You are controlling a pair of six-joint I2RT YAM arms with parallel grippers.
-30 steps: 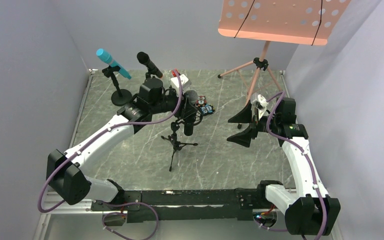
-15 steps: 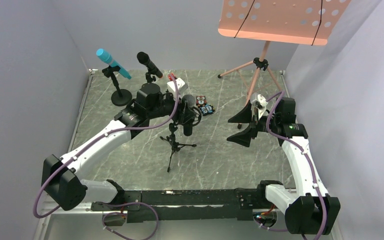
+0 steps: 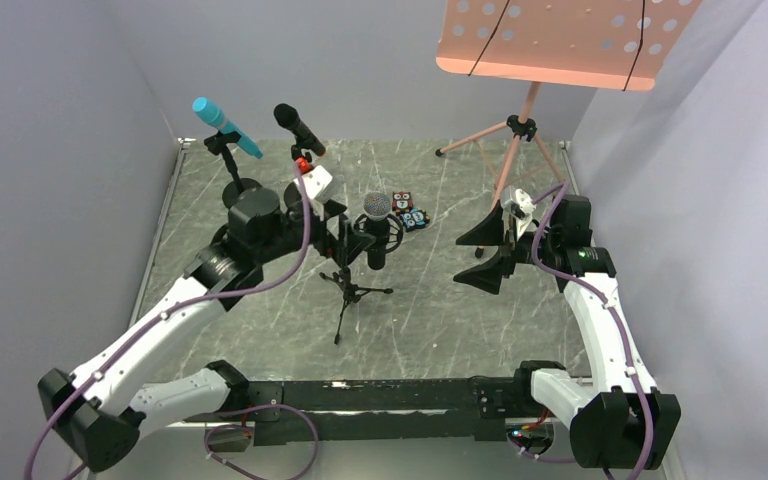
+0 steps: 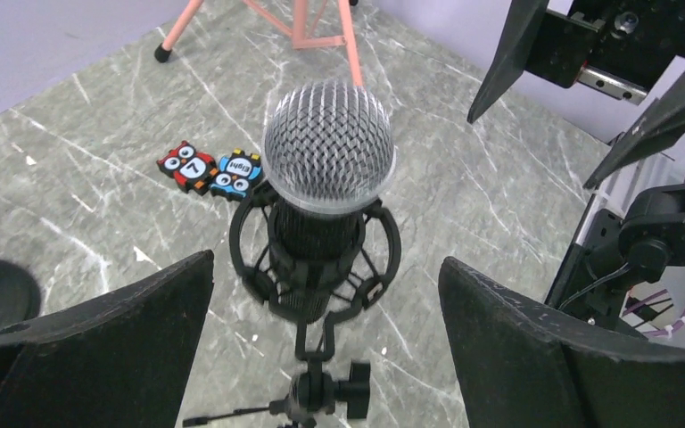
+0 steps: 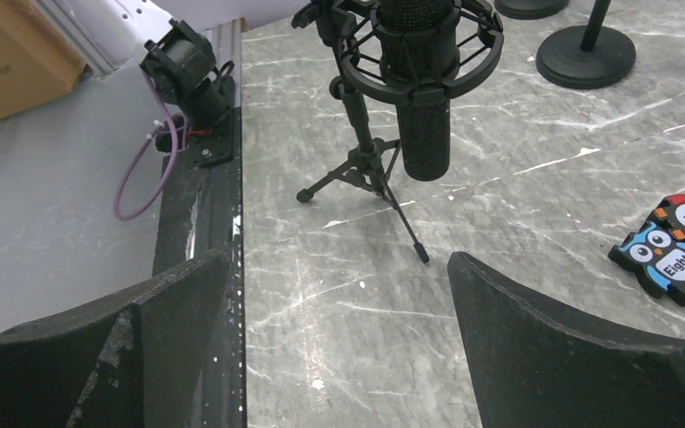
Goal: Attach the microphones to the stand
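The black microphone with a silver mesh head [image 3: 376,206] stands upright in the shock mount of a small black tripod stand [image 3: 352,288]. In the left wrist view the mesh head [image 4: 328,147] is just beyond my open left gripper [image 4: 325,267], whose fingers touch nothing. From above, the left gripper [image 3: 345,238] sits just left of that microphone. The light blue microphone [image 3: 222,125] and the black one with an orange end [image 3: 298,128] sit clipped on round-base stands at the back left. My right gripper [image 3: 460,260] hovers open and empty to the right of the tripod [image 5: 366,169].
A pink music stand [image 3: 560,40] rises at the back right, its tripod legs [image 3: 513,140] on the marble table behind the right arm. Two owl number tiles [image 3: 408,212] lie behind the mesh microphone. Grey walls close in both sides.
My left gripper has opened and let go of the mesh-head microphone, and the left arm has drawn back to the left. The microphone stays in the shock mount. The right arm has not moved.
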